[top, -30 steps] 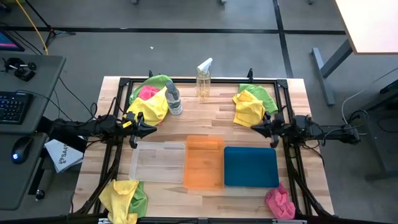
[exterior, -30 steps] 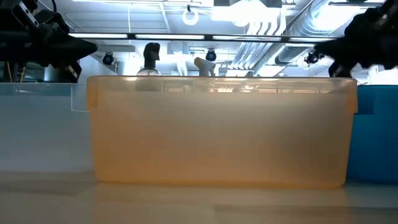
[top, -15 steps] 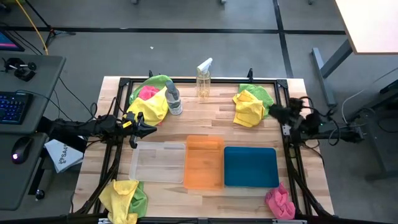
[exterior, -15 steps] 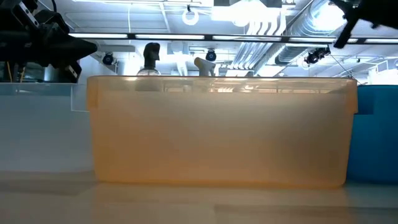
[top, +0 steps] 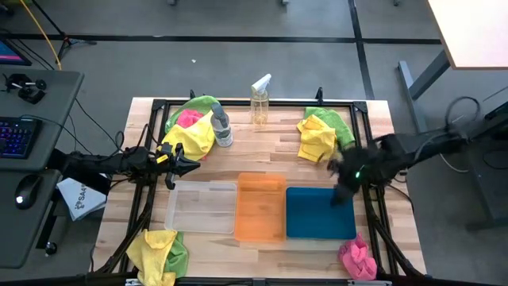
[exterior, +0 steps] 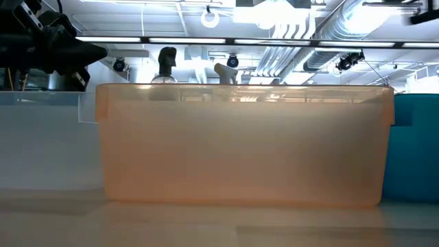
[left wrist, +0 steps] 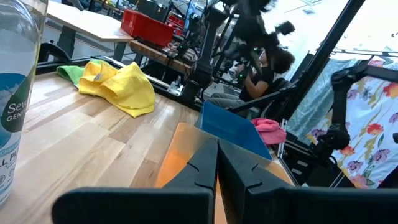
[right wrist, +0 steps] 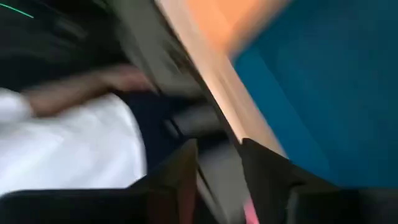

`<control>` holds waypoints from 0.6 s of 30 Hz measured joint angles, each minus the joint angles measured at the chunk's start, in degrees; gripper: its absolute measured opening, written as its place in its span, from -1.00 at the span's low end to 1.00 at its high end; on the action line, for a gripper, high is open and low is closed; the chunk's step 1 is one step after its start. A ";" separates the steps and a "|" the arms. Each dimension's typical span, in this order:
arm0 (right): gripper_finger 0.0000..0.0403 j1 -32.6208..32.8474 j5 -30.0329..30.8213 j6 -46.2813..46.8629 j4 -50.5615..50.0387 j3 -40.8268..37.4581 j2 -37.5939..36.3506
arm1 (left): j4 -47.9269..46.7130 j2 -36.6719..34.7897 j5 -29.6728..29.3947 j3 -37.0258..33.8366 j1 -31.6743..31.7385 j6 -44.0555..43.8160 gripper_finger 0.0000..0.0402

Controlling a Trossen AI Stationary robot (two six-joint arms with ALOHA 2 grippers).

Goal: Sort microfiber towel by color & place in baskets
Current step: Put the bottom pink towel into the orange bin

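Three bins stand in a row near the table's near edge: clear, orange and dark blue. Towels lie in heaps on the table: green, pink and yellow at the far left, yellow on green at the far right, yellow and green at the near left, and a pink one at the near right. My left gripper is shut and hovers just beyond the clear bin's far edge, beside the far-left heap. My right gripper, blurred, is over the blue bin's far right part, and its fingers stand apart in the right wrist view.
A spray bottle stands at the far edge in the middle, and a second bottle stands beside the far-left heap. A black frame runs round the table. In the low view the orange bin fills the middle.
My right arm has drawn back and up toward the table's right edge. It has then swung toward the near edge and stands over the blue bin's far right part, still in motion. In the low view it has risen to the top edge.
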 joint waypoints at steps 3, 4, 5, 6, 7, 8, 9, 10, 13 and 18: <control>-0.21 7.17 -4.20 6.95 -12.61 5.78 7.99 | -0.02 0.00 0.00 0.00 -0.02 0.00 -1.00; -0.17 9.41 -5.54 9.30 -15.01 7.00 10.05 | 0.00 0.00 0.00 0.00 0.00 0.00 -1.00; -0.14 11.47 -6.73 11.78 -16.52 7.68 11.94 | 0.00 -0.02 0.00 -0.02 -0.01 0.00 -1.00; -0.11 13.52 -7.75 14.37 -16.91 8.07 13.74 | -0.01 -0.01 0.00 -0.01 -0.01 0.00 -1.00; -0.09 15.31 -8.73 17.18 -15.92 8.20 15.27 | -0.02 -0.01 0.00 -0.01 -0.01 0.00 -1.00; -0.07 17.01 -9.68 20.22 -14.36 8.20 16.60 | 0.00 0.00 0.01 -0.01 -0.01 0.00 -1.00; -0.05 18.71 -10.62 23.27 -12.87 8.19 17.91 | 0.00 -0.01 0.00 -0.02 0.00 0.00 -1.00; -0.04 20.22 -11.70 26.28 -11.57 8.14 19.12 | 0.00 -0.02 0.00 0.00 -0.02 0.00 -1.00; -0.03 24.19 -13.81 33.28 -9.97 8.07 23.02 | 0.00 0.00 0.02 0.00 0.00 0.00 -1.00; -0.03 27.57 -13.68 38.71 -8.90 8.07 28.25 | -0.02 -0.01 0.01 0.00 0.00 0.00 -1.00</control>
